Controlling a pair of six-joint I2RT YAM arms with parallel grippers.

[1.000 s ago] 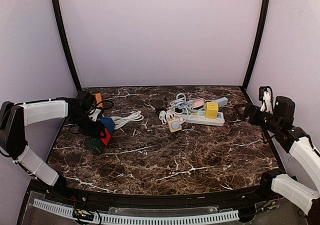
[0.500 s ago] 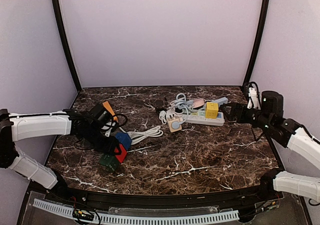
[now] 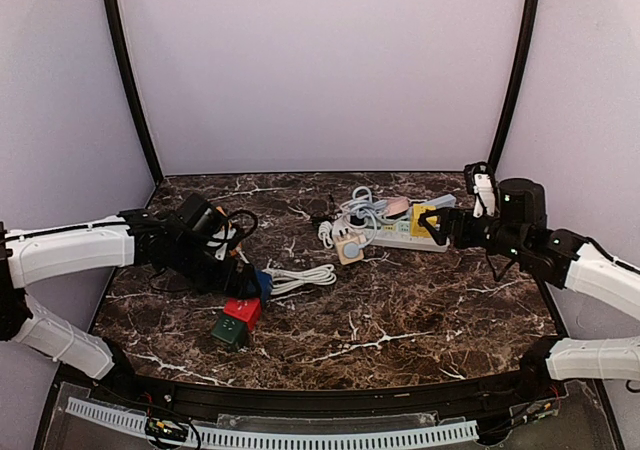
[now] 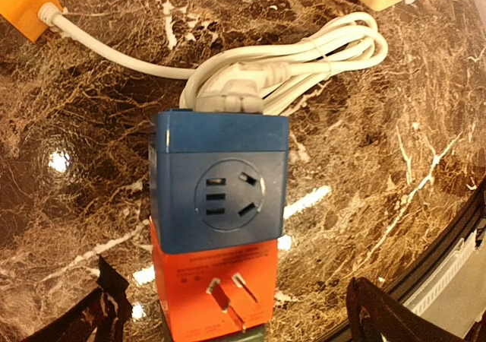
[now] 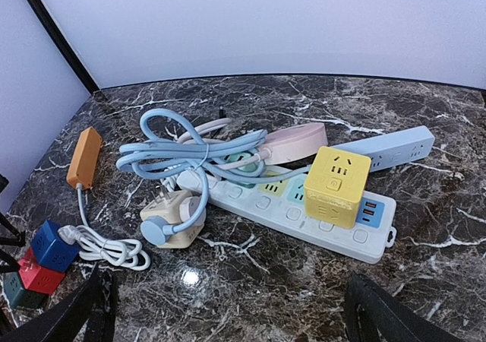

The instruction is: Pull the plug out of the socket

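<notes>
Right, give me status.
Left hand open at the cube stack. Right hand open, short of yellow cube on white strip. Cables tangled beside it.

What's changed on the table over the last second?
The left claw dragged the stacked blue cube socket, red cube and green cube, with the white cord, rightward toward the near edge, then opened and let go. The right claw, open throughout, reached left toward the yellow cube socket on the white power strip. That strip stayed put.
</notes>
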